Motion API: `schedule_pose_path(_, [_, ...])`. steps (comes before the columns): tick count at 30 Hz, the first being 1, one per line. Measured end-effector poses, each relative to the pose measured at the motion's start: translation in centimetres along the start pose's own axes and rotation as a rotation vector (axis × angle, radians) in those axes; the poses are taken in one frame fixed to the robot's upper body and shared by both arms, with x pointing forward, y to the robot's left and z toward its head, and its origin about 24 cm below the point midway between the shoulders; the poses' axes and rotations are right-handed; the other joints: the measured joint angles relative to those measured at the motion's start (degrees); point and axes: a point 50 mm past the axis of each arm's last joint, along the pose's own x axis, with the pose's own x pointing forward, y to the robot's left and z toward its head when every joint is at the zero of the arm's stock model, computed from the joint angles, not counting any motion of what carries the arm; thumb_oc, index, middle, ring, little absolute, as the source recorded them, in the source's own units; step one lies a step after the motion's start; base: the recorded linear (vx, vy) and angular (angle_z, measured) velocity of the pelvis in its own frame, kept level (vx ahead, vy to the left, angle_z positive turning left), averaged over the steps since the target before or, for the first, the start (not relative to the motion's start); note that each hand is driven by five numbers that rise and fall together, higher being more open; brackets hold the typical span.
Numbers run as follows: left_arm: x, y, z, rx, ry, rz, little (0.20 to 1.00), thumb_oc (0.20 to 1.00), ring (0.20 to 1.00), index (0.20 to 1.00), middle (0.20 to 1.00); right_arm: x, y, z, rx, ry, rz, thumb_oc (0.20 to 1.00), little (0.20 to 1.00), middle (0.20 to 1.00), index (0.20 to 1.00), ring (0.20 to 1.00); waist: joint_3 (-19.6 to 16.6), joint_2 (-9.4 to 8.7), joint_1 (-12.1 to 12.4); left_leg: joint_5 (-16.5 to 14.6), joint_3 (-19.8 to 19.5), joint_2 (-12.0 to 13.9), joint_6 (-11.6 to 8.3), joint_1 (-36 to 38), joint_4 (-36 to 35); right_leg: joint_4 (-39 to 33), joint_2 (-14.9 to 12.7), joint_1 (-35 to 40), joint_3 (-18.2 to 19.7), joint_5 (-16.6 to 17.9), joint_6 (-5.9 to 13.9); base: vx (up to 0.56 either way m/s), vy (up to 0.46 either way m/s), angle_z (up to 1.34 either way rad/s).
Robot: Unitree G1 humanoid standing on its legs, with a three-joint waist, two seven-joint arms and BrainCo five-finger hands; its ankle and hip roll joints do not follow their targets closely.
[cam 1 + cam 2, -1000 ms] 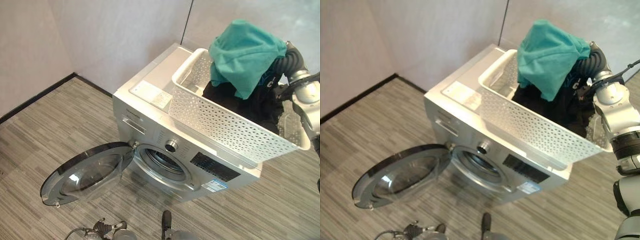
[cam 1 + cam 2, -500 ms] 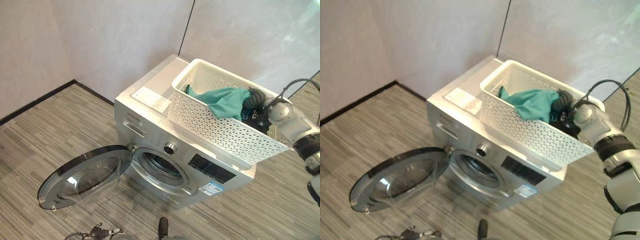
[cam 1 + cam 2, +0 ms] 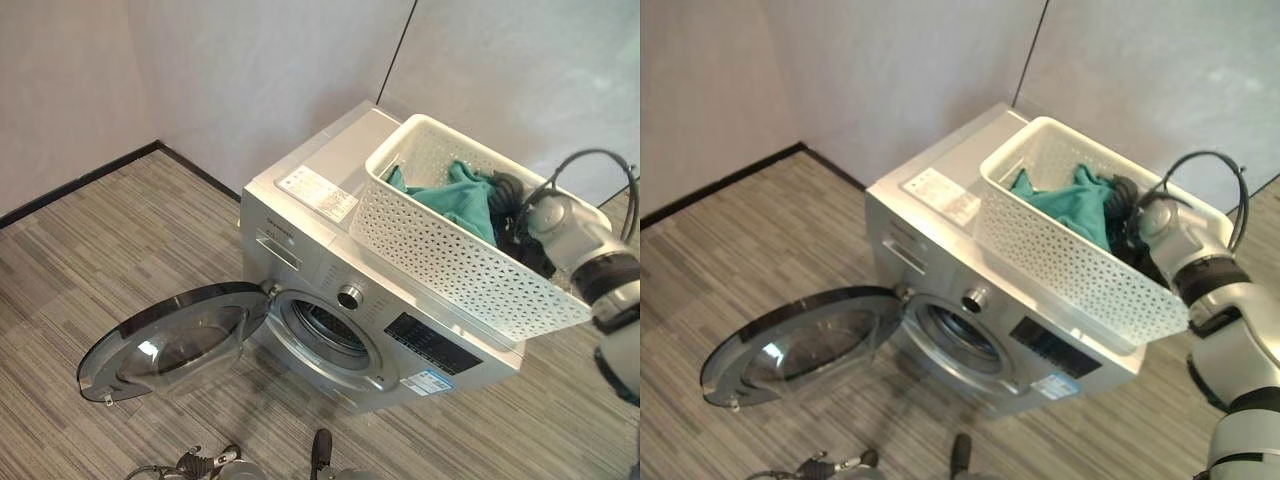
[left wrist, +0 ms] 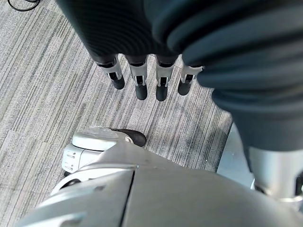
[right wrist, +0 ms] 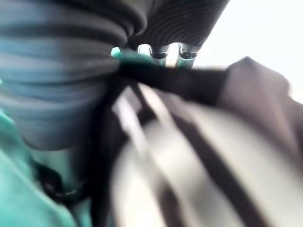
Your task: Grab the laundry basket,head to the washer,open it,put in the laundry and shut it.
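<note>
A white perforated laundry basket (image 3: pixel 450 262) stands on top of the silver washer (image 3: pixel 300 215). Inside it lie a teal cloth (image 3: pixel 452 197) and dark laundry (image 3: pixel 522 248). My right hand (image 3: pixel 507 192) reaches into the basket from its right end and is sunk among the clothes; teal cloth (image 5: pixel 19 198) and dark cloth (image 5: pixel 189 82) press close around it. The washer's round door (image 3: pixel 170 340) hangs wide open to the left, baring the drum opening (image 3: pixel 325 330). Low at my side, my left hand (image 4: pixel 142 71) is open, with straight fingers over the floor.
The washer stands in a corner, with grey walls (image 3: pixel 250 70) close behind it and a black skirting (image 3: pixel 70 185) along the left. The open door juts low over the striped grey floor (image 3: pixel 110 250) in front of the washer.
A second ago my right hand held the teal cloth high above the basket. Hand and cloth have since dropped into the basket. The view has shifted a little.
</note>
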Motion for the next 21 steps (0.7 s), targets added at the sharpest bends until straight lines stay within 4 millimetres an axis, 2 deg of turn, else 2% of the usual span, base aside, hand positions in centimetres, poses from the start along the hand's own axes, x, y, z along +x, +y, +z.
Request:
schedule_pose_path(4, [0.0,0.0,0.0,-0.003,-0.004,-0.001,1.000,1.000,1.000,1.000,1.000,-1.6,-2.9,1.0,-0.096,-0.082,0.008,1.000,1.000,1.000,1.000,1.000,0.13,-0.05,-0.19,-0.03,0.11,0.07,0.06,0.28,-0.43,0.01,0.00,0.05,0.06,-0.03,0.03,0.01,0.012,-0.01])
schedule_pose_path(7, [0.0,0.1,0.1,-0.003,-0.007,-0.011,1.000,1.000,1.000,1.000,1.000,-2.7,-3.8,1.5,-0.131,-0.124,0.041,1.000,1.000,1.000,1.000,1.000,0.28,-0.26,-0.37,-0.01,0.55,0.12,0.09,1.23,-1.02,0.00,-0.02,0.56,0.25,-0.18,0.21,0.01,0.009,-0.05])
schedule_pose_path(13, [0.0,0.4,0.2,0.000,-0.017,-0.015,1.000,1.000,1.000,1.000,1.000,-2.9,-1.7,1.7,-0.187,-0.134,0.182,1.000,1.000,1.000,1.000,1.000,0.75,-1.09,-1.06,-0.01,1.20,0.11,0.08,1.47,-1.00,0.00,0.00,0.54,0.68,-0.24,0.26,0.00,0.006,-0.04])
schedule_pose_path(17, [0.0,0.5,0.3,0.004,-0.018,-0.014,1.000,1.000,1.000,1.000,1.000,-3.0,-0.5,2.6,-0.215,-0.177,0.246,1.000,1.000,1.000,1.000,1.000,0.93,-1.15,-1.24,-0.02,1.20,0.18,0.07,1.43,-1.01,0.00,0.07,0.50,0.66,-0.30,0.26,0.00,0.000,0.00])
schedule_pose_path(21, [0.0,0.6,0.4,0.005,-0.023,-0.011,1.000,1.000,1.000,1.000,1.000,-2.9,-0.1,2.8,-0.218,-0.181,0.260,1.000,1.000,1.000,1.000,1.000,1.19,-1.40,-0.85,-0.02,1.20,0.17,0.07,1.34,-1.01,0.00,0.06,0.44,0.63,-0.29,0.26,0.00,0.000,0.00])
